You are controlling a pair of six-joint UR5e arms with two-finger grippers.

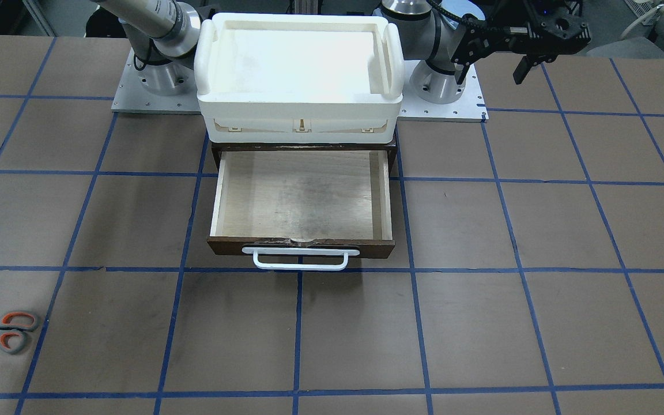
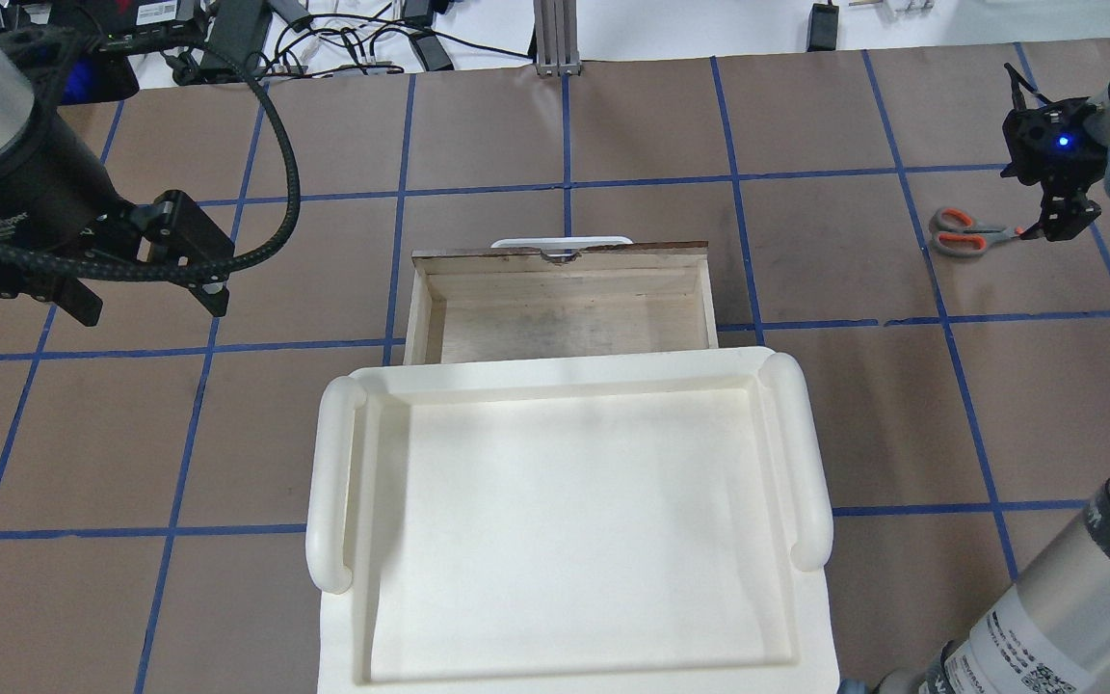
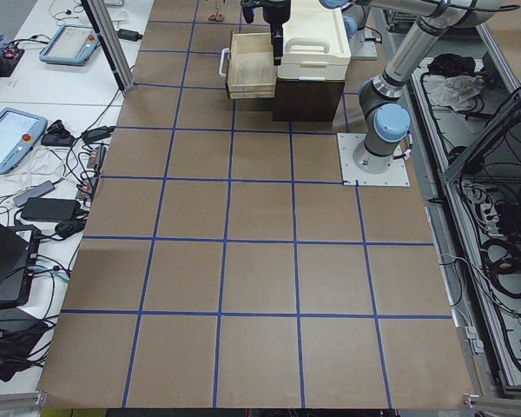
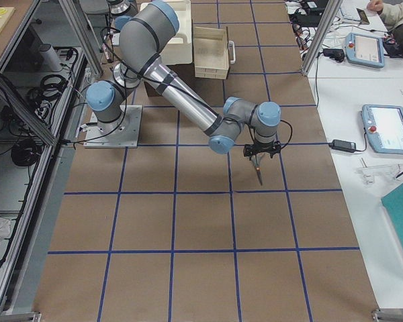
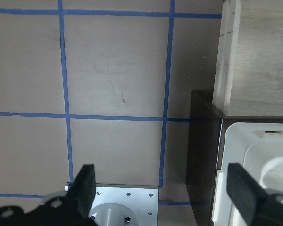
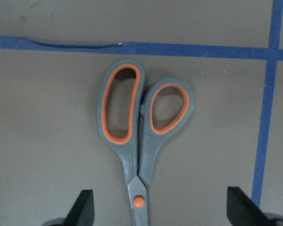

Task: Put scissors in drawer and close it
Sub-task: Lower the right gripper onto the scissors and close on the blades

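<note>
The scissors [image 1: 3, 331], grey handles lined in orange, lie flat on the brown table, far from the drawer. They also show in the overhead view [image 2: 963, 231] and the right wrist view [image 6: 141, 136]. My right gripper [image 2: 1056, 224] is open and hangs over their blade end. Its fingertips [image 6: 85, 209] stand wide on either side of the pivot and touch nothing. The drawer [image 1: 303, 196] is pulled out, its pale wood inside is bare, and its white bar handle [image 1: 300, 259] faces away from me. My left gripper [image 2: 145, 301] is open and empty above the table, left of the drawer.
A white plastic tray [image 2: 333, 482] sits on top of the dark cabinet [image 5: 200, 155] that holds the drawer. The arm bases on grey plates [image 1: 447, 106] stand on either side of it. Blue tape lines grid the table.
</note>
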